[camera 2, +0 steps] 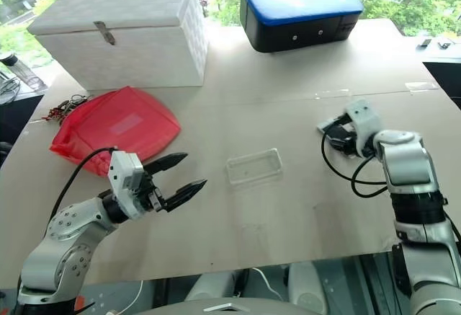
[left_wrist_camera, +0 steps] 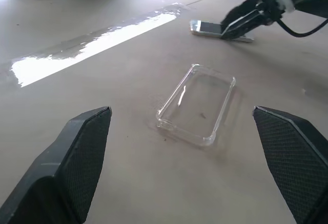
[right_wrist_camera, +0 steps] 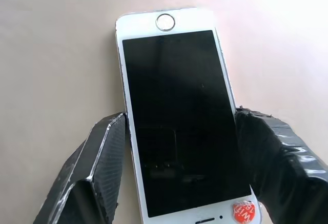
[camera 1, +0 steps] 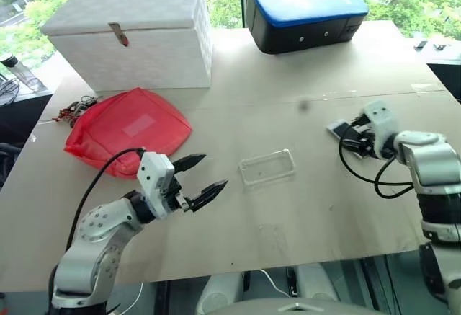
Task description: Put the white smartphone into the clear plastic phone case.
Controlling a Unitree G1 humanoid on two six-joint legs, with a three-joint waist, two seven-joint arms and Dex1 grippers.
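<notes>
The clear plastic phone case [camera 1: 267,166] lies empty and flat in the middle of the brown table [camera 1: 302,221]. My left gripper [camera 1: 215,171] hovers open just left of it, its fingers pointing toward the case [left_wrist_camera: 197,103]. The white smartphone [right_wrist_camera: 174,70] lies screen up at the table's right side. My right gripper [camera 1: 349,133] is shut on it, one finger [right_wrist_camera: 97,157] pressed to each long edge. From the left wrist the smartphone [left_wrist_camera: 207,27] looks to rest on the table beyond the case.
A white lidded box [camera 1: 130,34] stands at the back left, a blue-topped black box [camera 1: 306,16] at the back centre. A red mesh bag [camera 1: 126,131] and a bunch of keys [camera 1: 72,107] lie behind my left arm.
</notes>
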